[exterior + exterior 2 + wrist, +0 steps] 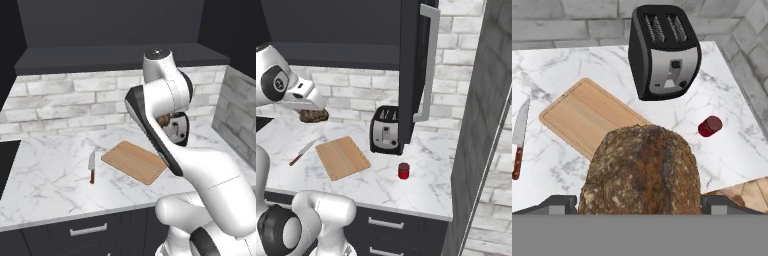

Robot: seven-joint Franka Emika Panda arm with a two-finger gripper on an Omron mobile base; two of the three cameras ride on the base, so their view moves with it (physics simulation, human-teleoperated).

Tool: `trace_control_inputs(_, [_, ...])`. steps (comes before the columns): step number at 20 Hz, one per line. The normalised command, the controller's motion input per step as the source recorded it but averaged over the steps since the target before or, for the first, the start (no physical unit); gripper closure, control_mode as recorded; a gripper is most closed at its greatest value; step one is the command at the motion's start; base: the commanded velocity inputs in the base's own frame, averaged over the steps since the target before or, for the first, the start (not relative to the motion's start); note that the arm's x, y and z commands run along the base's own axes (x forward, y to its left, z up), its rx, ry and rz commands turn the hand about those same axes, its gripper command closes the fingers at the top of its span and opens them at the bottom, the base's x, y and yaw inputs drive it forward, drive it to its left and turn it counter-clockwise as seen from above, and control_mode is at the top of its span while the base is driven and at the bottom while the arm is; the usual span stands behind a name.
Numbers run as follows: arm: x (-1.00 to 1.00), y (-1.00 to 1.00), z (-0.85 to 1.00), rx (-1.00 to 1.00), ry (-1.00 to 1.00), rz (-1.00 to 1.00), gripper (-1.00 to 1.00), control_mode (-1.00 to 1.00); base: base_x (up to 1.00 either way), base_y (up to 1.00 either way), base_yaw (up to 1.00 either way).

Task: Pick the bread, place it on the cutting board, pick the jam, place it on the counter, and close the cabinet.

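Observation:
The bread (642,170), a dark brown mottled loaf, hangs in the air with my gripper (639,205) shut on it, one finger on each side. From the right base view the bread (313,116) sits under my hand, above the counter (381,187) and left of the cutting board (342,157). The light wooden cutting board (587,117) lies flat below and beyond the loaf. The small red jam (403,170) stands on the marble in front of the toaster. The dark cabinet (412,65) door stands open, its silver handle facing out.
A black toaster (386,130) stands behind the board's right end, under the open door. A red-handled knife (92,166) lies left of the board. A grey brick wall closes the right side, and the counter's front edge (75,217) runs above dark drawers.

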Motion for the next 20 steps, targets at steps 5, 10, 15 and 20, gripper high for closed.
trace_control_inputs(5, [0.07,0.00,-0.39,0.01,0.00,0.04,1.00,-1.00,0.00,0.00,0.00])
trace_control_inputs(10, [0.12,0.00,-0.32,0.01,0.00,0.03,1.00,-1.00,0.00,0.00,0.00])
trace_control_inputs(15, [0.14,0.00,-0.32,0.00,0.00,0.03,1.00,-1.00,0.00,0.00,0.00])
trace_control_inputs(20, [0.21,0.00,-0.33,0.00,0.00,0.01,1.00,-1.00,0.00,0.00,0.00])
